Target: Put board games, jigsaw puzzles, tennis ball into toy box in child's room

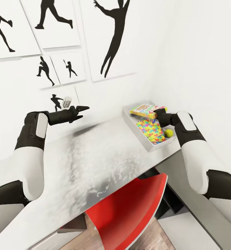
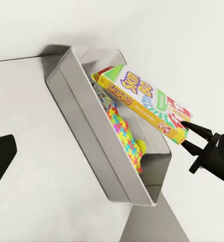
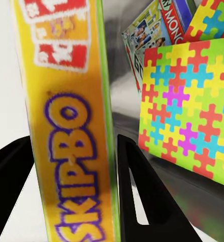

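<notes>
The toy box [image 1: 129, 118], a shallow grey tray, stands on the pale table [image 1: 94, 156] against the wall. Inside it lie a multicoloured jigsaw puzzle [image 1: 151, 130] and a tennis ball [image 1: 169, 132]. My right gripper [image 1: 157, 113] is shut on a yellow Skip-Bo board game [image 1: 143, 110], holding it tilted over the tray's far end. The left wrist view shows that box [image 2: 142, 103] above the tray [image 2: 87, 126], gripped at one end by the right gripper [image 2: 188, 136]. Another board game [image 3: 157, 30] lies in the tray beside the puzzle [image 3: 187, 116]. My left gripper [image 1: 85, 111] hovers open above the table, well left of the tray.
A red chair [image 1: 129, 208] is pushed under the table's front edge. White walls with black silhouette posters [image 1: 112, 38] close in behind and to the right. A lower grey surface [image 1: 205, 208] runs along the right, under my right arm.
</notes>
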